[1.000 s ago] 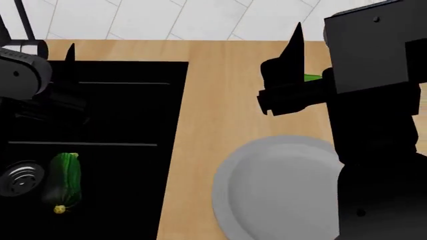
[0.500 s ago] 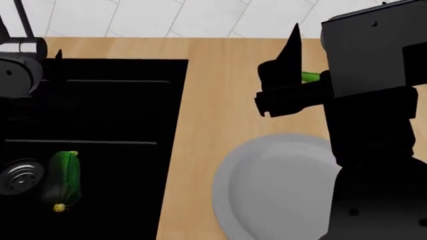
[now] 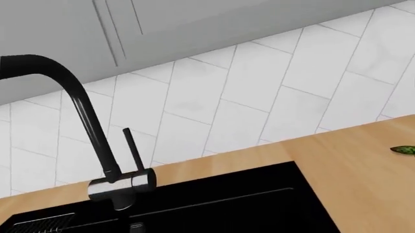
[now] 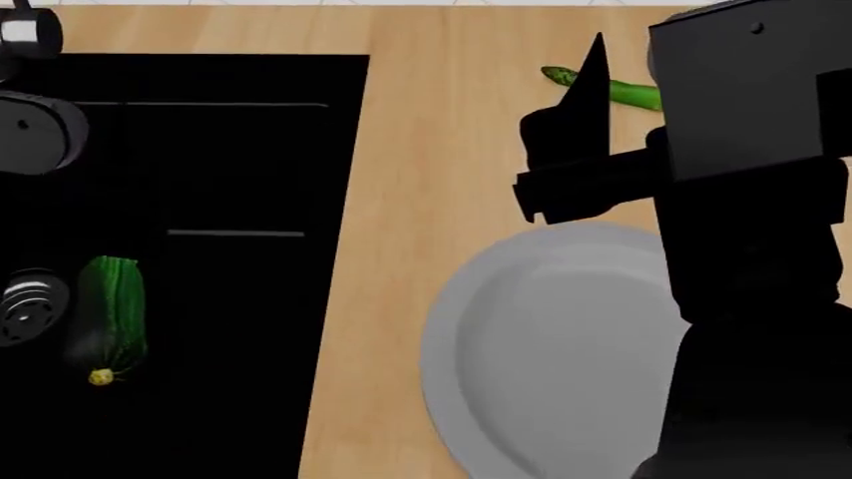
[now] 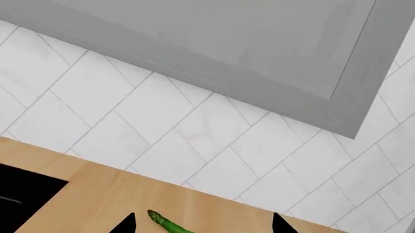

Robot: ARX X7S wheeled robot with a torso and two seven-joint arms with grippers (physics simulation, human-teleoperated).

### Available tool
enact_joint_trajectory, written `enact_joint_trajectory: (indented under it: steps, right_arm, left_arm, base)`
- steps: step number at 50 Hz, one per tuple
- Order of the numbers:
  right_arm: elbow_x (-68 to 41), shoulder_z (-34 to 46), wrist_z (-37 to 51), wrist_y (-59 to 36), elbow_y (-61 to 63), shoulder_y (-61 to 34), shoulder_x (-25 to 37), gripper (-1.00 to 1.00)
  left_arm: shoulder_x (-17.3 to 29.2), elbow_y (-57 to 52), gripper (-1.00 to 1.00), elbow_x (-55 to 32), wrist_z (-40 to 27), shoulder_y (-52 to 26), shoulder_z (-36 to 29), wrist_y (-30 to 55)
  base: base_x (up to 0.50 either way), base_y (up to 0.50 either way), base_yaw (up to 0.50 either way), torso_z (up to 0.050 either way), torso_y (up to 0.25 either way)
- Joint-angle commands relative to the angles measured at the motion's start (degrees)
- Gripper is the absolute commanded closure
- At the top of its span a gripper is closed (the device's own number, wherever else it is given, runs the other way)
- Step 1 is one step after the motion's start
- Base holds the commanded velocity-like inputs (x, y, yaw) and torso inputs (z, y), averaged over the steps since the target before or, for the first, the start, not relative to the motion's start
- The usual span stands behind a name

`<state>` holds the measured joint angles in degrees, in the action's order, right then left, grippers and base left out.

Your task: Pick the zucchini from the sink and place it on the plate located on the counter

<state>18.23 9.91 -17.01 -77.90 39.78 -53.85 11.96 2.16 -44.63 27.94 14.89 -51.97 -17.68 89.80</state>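
Right now, head view: counter (image 4: 426,130) spans my view, black sink (image 4: 226,399) at left, grey plate (image 4: 560,349) on counter at right. My right hand (image 5: 202,224) hangs above plate's far rim, fingertips spread apart. Left hand: can't tell state. Zucchini (image 4: 110,319) lies in sink beside drain (image 4: 24,307). Asparagus (image 4: 626,92) on counter, farther back.

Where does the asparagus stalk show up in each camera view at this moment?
Head view: the asparagus lies on the counter near the top, partly behind the right gripper.
Left wrist view: only its tip shows at the right edge.
Right wrist view: its tip at the bottom edge, between the fingertips.
Shared landmark: the wooden counter.
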Motion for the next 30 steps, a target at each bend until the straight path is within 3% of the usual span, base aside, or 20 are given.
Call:
enact_joint_trajectory:
  steps: [1, 6, 9, 15, 30]
  right_arm:
    - [0.4, 0.2, -0.8, -0.2, -0.4, -0.7, 0.4, -1.00]
    - [0.4, 0.0, -1.2, -0.7, 0.1, -0.8, 0.8, -1.00]
    - [0.2, -0.3, -1.2, -0.3, -0.1, -0.4, 0.8, -1.00]
    - [0.2, -0.2, -1.4, -1.2, 0.3, -1.0, 0.9, -1.00]
    - [0.4, 0.2, -1.7, -2.6, 1.4, -2.1, 1.5, -1.00]
  left_arm:
    - [-2.1, 9.6, -1.00, 10.8, 12.8, -2.2, -0.3, 0.1]
    - [-2.1, 18.3, -1.00, 15.8, 17.8, -4.8, -0.6, 0.1]
    - [-2.1, 22.3, -1.00, 14.6, 18.5, -5.1, 0.9, 0.2]
    - [-2.2, 32.0, -1.00, 2.2, 9.9, -7.6, 8.7, 0.2]
    - [-1.8, 51.8, -1.00, -17.3, -7.5, -14.1, 21.0, -1.7]
  base:
    - [0.00, 0.00, 0.00, 0.000, 0.000]
    - [0.00, 0.00, 0.00, 0.000, 0.000]
    - [0.00, 0.00, 0.00, 0.000, 0.000]
    - [0.00, 0.00, 0.00, 0.000, 0.000]
    - [0.00, 0.00, 0.00, 0.000, 0.000]
